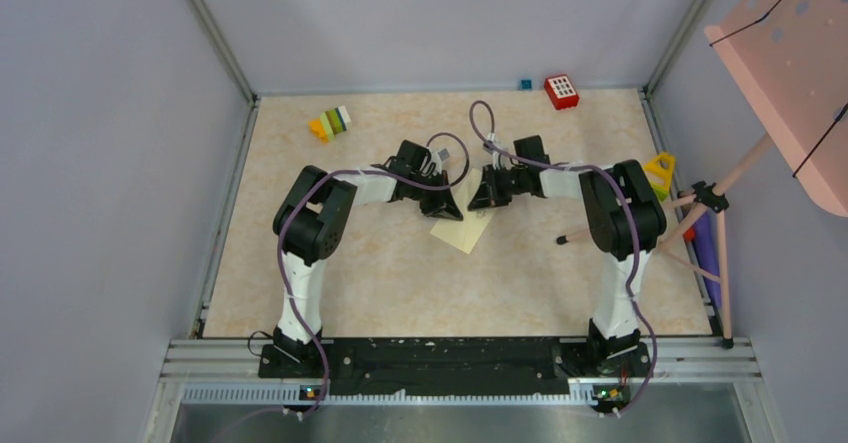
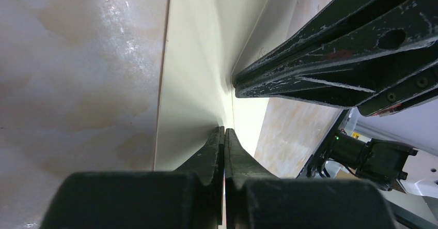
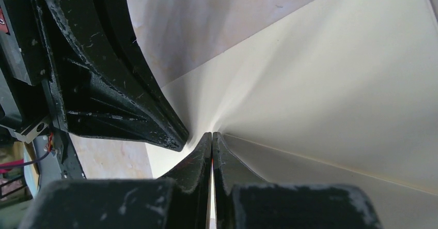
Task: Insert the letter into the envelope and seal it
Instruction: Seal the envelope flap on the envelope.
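The cream envelope (image 1: 466, 231) lies tilted at the middle of the table, and both grippers meet over its middle. My left gripper (image 1: 452, 206) is shut, and the envelope paper (image 2: 196, 58) puckers up into its fingertips (image 2: 224, 130). From the other side my right gripper (image 1: 481, 201) is also shut, with the paper's folds (image 3: 320, 74) running into its tips (image 3: 212, 134). Each wrist view shows the other arm's black fingers (image 2: 330, 69) (image 3: 113, 84) close by. The letter is hidden.
A stack of coloured blocks (image 1: 330, 123) sits at the back left. A red block with white dots (image 1: 561, 91) and a small blue cube (image 1: 525, 84) lie at the back wall. A yellow triangle toy (image 1: 659, 173) and a tripod (image 1: 703, 203) holding a pink board (image 1: 790, 73) stand at the right.
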### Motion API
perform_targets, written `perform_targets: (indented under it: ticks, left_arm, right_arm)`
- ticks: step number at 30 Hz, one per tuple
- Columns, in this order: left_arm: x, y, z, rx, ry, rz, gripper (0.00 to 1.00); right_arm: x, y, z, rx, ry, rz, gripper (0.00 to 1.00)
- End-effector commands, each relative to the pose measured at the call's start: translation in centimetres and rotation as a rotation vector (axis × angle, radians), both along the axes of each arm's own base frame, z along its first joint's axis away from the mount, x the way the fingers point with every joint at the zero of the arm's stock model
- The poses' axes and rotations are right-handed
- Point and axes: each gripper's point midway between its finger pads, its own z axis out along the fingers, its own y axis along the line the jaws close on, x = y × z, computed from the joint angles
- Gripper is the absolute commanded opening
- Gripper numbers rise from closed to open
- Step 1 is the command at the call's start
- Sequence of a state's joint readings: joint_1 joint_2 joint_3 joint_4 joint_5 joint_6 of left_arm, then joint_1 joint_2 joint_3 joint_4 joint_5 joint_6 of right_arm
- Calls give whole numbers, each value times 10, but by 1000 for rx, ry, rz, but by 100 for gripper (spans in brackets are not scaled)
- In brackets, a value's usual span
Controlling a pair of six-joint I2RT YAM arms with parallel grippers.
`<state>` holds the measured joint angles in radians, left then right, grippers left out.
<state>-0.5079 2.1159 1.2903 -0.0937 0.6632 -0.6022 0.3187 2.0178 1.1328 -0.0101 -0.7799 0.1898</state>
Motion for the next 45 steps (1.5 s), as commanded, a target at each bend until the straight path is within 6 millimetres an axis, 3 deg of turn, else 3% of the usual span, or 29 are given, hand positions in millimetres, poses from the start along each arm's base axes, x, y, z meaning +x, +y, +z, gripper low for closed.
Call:
perform_targets:
  ticks: [1, 21, 31, 45]
  left_arm:
    - [-9, 50, -81, 329, 20, 71, 0]
    - [-10, 50, -81, 333, 18, 72, 0]
    - [-9, 50, -81, 332, 18, 72, 0]
    - [-9, 51, -80, 335, 15, 74, 0]
  right_arm:
    - [-13, 3, 6, -12, -17, 46, 0]
    - [-43, 15, 11, -3, -31, 157, 0]
    - [-55, 10, 16, -8, -36, 185, 0]
    - [-70, 18, 8, -20, -9, 239, 0]
